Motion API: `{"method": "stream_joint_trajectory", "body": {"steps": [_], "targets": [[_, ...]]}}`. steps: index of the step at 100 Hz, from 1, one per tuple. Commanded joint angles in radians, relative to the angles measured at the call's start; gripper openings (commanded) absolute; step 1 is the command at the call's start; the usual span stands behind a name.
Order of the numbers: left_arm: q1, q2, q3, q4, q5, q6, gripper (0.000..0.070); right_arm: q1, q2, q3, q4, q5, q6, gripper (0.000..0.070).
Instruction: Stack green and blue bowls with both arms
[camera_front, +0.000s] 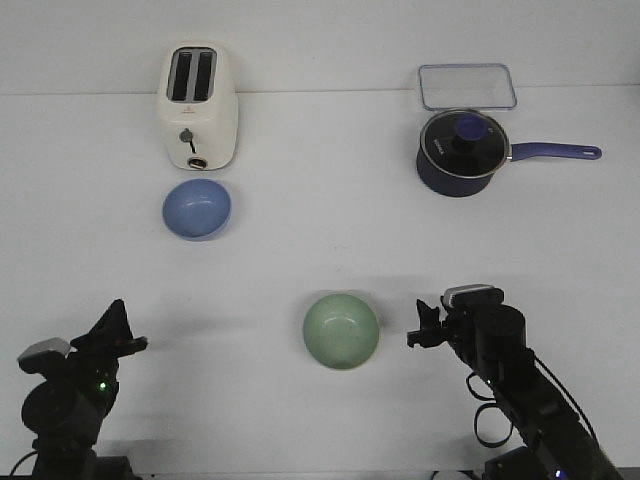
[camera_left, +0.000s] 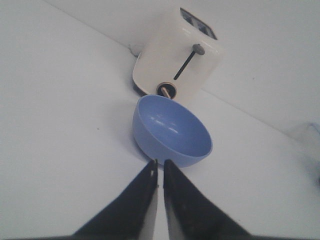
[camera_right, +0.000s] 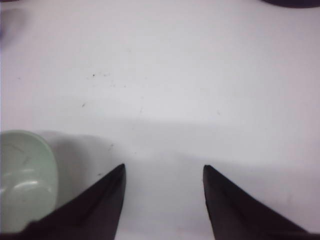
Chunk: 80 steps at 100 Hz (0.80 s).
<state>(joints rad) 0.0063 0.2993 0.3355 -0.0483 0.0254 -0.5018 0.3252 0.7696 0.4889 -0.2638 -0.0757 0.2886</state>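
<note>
The pale green bowl (camera_front: 341, 330) sits upright on the white table near the front centre; its edge shows in the right wrist view (camera_right: 22, 180). The periwinkle blue bowl (camera_front: 197, 209) sits upright at mid-left, just in front of the toaster, and shows in the left wrist view (camera_left: 171, 130). My left gripper (camera_front: 120, 322) is shut and empty at the front left, well short of the blue bowl; its tips (camera_left: 160, 162) point at that bowl. My right gripper (camera_front: 425, 325) is open and empty, a little to the right of the green bowl; in the right wrist view (camera_right: 164, 167) only bare table lies between its jaws.
A cream toaster (camera_front: 198, 106) stands at the back left. A dark navy saucepan (camera_front: 462, 152) with a glass lid has its long handle pointing right at the back right. A clear rectangular container (camera_front: 466, 85) lies behind it.
</note>
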Motion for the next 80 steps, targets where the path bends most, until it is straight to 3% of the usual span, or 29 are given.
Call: {"method": "stream_joint_trajectory", "body": {"steps": [1,15,26,30,40,45,73,80], "targets": [[0.002,0.141,0.082,0.008,0.0,0.073,0.0015,0.002,-0.002,0.005,0.018,0.0,0.005,0.0324],[0.002,0.461,0.261,-0.007,0.006,0.118,0.0014,0.002,-0.002,0.005,0.017,-0.001,0.005,0.0324],[0.002,0.694,0.389,-0.01,0.095,0.151,0.0044,0.002,-0.002,0.005,0.016,-0.001,0.006,0.0324],[0.002,0.771,0.43,-0.009,0.119,0.157,0.0131,0.002,-0.003,0.005,0.013,-0.001,0.006,0.0324],[0.002,0.945,0.528,-0.007,0.134,0.158,0.0465,0.002,-0.002,0.005,0.001,-0.002,0.006,0.0324],[0.002,1.019,0.572,-0.003,0.134,0.159,0.0556,0.002,-0.002,0.005,-0.002,-0.002,0.006,0.0324],[0.007,1.365,0.811,0.002,0.132,0.188,0.0535,0.002,-0.003,0.005,-0.022,-0.002,0.006,0.0324],[0.007,1.433,0.864,-0.005,0.133,0.188,0.0491,0.002,-0.003,0.005,-0.027,-0.002,0.005,0.0324]]}}
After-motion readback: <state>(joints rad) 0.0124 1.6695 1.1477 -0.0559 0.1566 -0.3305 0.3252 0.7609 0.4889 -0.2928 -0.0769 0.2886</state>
